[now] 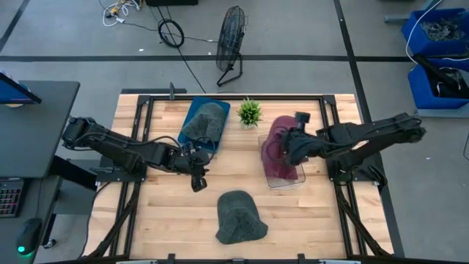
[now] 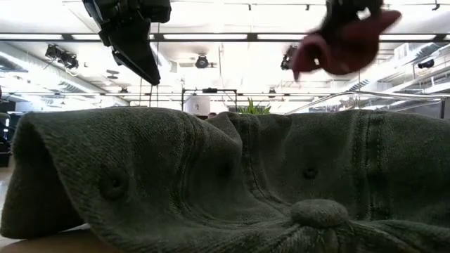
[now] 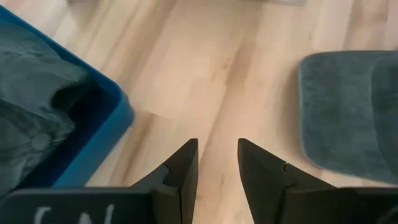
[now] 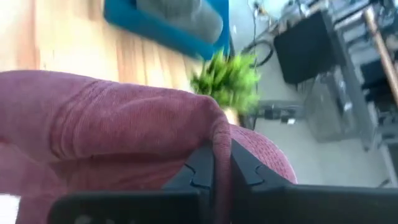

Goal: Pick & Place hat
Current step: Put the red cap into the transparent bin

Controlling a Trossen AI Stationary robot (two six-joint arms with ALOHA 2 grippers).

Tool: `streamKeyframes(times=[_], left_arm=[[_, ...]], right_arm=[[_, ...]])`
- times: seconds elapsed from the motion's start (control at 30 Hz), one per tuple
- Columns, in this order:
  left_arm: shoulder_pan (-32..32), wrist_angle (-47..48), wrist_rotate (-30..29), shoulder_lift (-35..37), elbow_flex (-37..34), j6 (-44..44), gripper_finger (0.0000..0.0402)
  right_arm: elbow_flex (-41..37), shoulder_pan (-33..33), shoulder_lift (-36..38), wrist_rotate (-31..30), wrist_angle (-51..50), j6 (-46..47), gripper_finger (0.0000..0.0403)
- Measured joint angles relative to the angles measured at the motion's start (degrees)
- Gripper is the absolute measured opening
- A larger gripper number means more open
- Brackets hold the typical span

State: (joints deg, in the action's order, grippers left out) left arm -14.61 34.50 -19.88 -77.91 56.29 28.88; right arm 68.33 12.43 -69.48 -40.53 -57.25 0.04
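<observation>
A maroon hat (image 1: 276, 163) hangs from my right gripper (image 1: 284, 149) above a clear container (image 1: 287, 182) on the table's right side; in the low view the maroon hat (image 2: 344, 43) is well off the table. A dark grey-green hat (image 1: 239, 218) lies flat on the wood near the table's near edge and fills the low view (image 2: 232, 176). My left gripper (image 1: 198, 180) is open and hovers above the bare wood between that hat and a blue tray (image 1: 190, 116). Another grey hat (image 1: 204, 122) lies in the tray. In the left wrist view my left gripper (image 3: 217, 158) holds nothing. My right gripper (image 4: 222, 163) is shut on the maroon hat, pinching a raised fold of its fabric (image 4: 219, 127) between the two fingers. The hat is lifted clear and drapes slack around and below the fingers.
A small green plant (image 1: 250, 111) stands at the far edge between the blue tray and the clear container. Bare wood lies around the grey-green hat and in the table's middle. A fan (image 1: 231, 38) and cables sit on the floor beyond the table.
</observation>
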Motion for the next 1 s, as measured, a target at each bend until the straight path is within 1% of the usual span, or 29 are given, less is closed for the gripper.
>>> streamKeyframes(times=[0.1,0.2,0.27,0.33,0.4,0.47,0.63,0.73,0.8,0.87,0.93,1.0], left_arm=[[0.04,0.02,-1.72,-0.02,0.0,-0.01,0.0116],[0.07,0.04,-2.95,-0.04,0.0,-0.04,0.0116],[0.09,0.04,-3.08,-0.04,-0.02,-0.02,0.0116],[0.31,0.04,-3.15,-0.04,-0.02,-0.02,0.0116],[0.61,0.04,-3.19,-0.04,-0.02,0.01,0.0116],[1.2,0.04,-3.18,-0.04,-0.03,0.0,0.0116],[3.37,0.07,-3.19,-0.04,-0.04,0.0,0.0116],[4.69,0.07,-3.19,-0.04,-0.04,-0.01,0.0116],[5.4,0.09,-3.19,-0.04,-0.04,-0.02,0.0116],[5.97,0.09,-3.19,-0.04,-0.04,-0.04,0.0116],[6.31,0.19,-3.19,-0.04,-0.04,-0.07,0.0116],[6.53,0.31,-3.19,-0.04,-0.04,-0.21,0.0116]], right_arm=[[-8.64,-0.02,3.13,0.7,6.56,1.05,0.0014],[-17.27,0.02,4.07,3.99,15.0,-1.8,0.0014],[-22.52,0.02,4.05,4.56,20.26,-3.47,0.0015],[-26.96,-0.05,4.1,5.68,26.51,-5.03,0.0015],[-29.91,-0.03,4.14,8.44,31.79,-6.75,0.0015],[-31.08,0.0,4.18,10.58,34.51,-7.99,0.0016],[-29.25,-0.33,4.23,11.08,33.66,-10.92,0.0017],[-27.02,-1.01,4.23,14.75,34.03,-11.05,0.0017],[-26.74,-2.04,4.17,19.83,34.41,-9.79,0.0017],[-27.61,-3.26,3.53,23.67,34.88,-6.85,0.0018],[-29.14,-4.19,2.34,24.58,35.59,-3.37,0.0018],[-31.13,-4.92,0.93,23.97,36.21,-0.64,0.0018]])
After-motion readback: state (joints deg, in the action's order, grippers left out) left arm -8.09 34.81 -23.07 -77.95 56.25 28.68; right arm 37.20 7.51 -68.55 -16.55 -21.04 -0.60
